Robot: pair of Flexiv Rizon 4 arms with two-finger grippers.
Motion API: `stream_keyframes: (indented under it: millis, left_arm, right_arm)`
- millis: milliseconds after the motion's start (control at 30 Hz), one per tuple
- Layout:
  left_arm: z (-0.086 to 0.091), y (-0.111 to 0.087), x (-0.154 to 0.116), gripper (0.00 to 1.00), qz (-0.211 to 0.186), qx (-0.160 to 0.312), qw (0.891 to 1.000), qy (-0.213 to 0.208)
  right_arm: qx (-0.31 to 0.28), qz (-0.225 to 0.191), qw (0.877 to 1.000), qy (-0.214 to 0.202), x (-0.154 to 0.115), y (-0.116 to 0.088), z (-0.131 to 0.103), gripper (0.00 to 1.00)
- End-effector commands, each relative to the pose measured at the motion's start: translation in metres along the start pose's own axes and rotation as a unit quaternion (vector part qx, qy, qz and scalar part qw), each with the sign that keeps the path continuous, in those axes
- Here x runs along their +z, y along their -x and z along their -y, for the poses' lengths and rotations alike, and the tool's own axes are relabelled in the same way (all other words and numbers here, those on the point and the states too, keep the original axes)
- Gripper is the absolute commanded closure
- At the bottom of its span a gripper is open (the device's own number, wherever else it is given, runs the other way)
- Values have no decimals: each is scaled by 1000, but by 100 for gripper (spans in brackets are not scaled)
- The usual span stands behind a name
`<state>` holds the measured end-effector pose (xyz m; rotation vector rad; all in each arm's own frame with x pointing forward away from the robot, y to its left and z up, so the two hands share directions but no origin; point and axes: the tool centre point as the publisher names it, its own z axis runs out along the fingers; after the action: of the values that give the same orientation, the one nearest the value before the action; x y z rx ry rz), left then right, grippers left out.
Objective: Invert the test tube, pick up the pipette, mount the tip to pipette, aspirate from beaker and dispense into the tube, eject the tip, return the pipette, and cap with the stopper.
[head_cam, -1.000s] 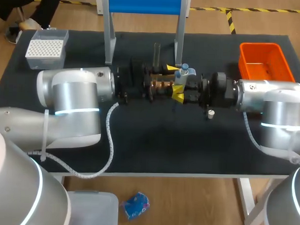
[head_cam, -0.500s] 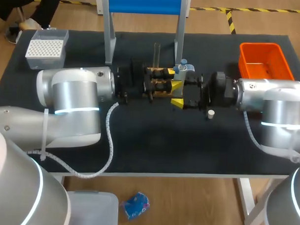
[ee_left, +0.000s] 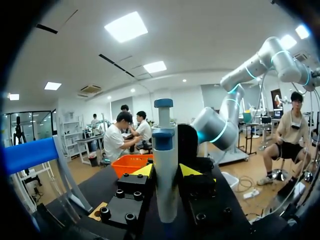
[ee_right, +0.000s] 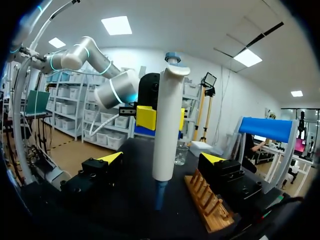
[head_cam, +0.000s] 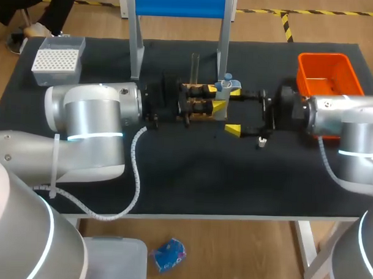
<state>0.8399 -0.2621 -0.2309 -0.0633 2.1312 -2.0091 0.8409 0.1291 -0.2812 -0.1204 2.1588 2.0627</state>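
Left hand stays clamped on the upright pipette. Right hand has released it, fingers spread wide, and withdrawn rightward over the counter.

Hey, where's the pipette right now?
The pipette stands upright mid-table in the head view, clamped in the left pincer, beside the wooden rack.

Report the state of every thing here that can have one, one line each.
left pincer, shut on the pipette.
right pincer, open, fingers wide apart on either side of the pipette, not touching it.
pipette, upright, held by the left pincer.
test tube, standing upright.
stopper, loose on the table, not on the tube.
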Motion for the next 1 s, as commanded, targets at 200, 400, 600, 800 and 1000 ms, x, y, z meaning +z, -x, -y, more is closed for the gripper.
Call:
stream_keyframes:
  millis: [200, 400, 600, 800, 1000]
  left_arm:
    - [-1, -2, 3, 100, 5, -4, 1000, 8]
    - [-1, 0, 4, 100, 6, -7, 1000, 12]
    - [0, 1, 5, 100, 9, -7, 1000, 15]
    - [1, 2, 4, 100, 12, -6, 1000, 15]
    - [1, 2, 4, 100, 12, -6, 1000, 15]
  right_arm:
    - [-9, 36, 998, -42, -60, 7, -26, 0]
    - [-10, 77, 994, -74, -79, 36, -43, 0]
    - [-23, 91, 992, -80, -66, 73, -66, 0]
    - [-25, 86, 993, -78, -54, 84, -69, 0]
    - [-1, 93, 990, -102, -60, 79, -69, 0]
